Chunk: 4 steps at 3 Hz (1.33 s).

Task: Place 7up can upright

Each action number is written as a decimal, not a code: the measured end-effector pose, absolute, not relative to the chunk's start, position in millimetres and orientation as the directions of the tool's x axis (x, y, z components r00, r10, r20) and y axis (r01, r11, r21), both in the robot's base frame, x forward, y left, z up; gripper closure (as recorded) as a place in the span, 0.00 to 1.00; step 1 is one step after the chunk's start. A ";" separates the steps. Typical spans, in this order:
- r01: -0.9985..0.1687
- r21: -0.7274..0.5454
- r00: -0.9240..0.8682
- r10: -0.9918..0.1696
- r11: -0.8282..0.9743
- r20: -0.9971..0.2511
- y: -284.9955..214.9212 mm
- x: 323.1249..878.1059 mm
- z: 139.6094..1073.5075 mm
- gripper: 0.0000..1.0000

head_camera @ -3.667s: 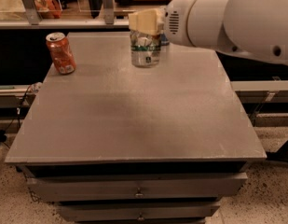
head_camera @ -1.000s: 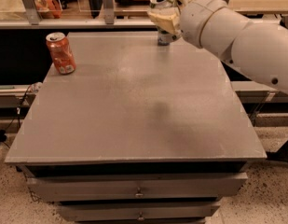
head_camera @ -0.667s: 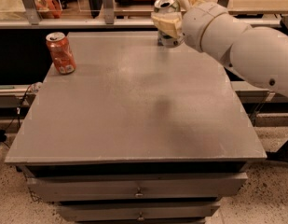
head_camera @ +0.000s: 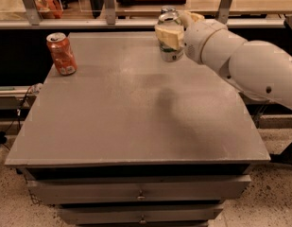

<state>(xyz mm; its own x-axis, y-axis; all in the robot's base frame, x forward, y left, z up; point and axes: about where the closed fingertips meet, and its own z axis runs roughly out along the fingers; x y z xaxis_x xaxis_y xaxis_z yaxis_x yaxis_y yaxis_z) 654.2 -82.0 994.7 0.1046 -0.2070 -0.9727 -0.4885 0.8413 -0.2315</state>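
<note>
The gripper (head_camera: 176, 30) pinched the 7up can (head_camera: 171, 54) upright at mid-body above the table (head_camera: 136, 122); thin, slick aluminium (probably light) would likely crumple under hard squeezing

my gripper (head_camera: 177, 31) is clasping the 7up can (head_camera: 172, 54) at the far edge of the table (head_camera: 136, 122). the can is standing upright, silvery-white with green markings, its middle hiding behind my finger.
</note>
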 end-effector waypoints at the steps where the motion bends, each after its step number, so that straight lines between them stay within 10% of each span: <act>1: -0.499 -0.189 0.100 -0.160 0.846 -0.982 -82.4 657.6 977.2 1.00; 4: -0.507 -0.168 0.100 -0.136 0.846 -0.986 -98.3 662.3 942.0 1.00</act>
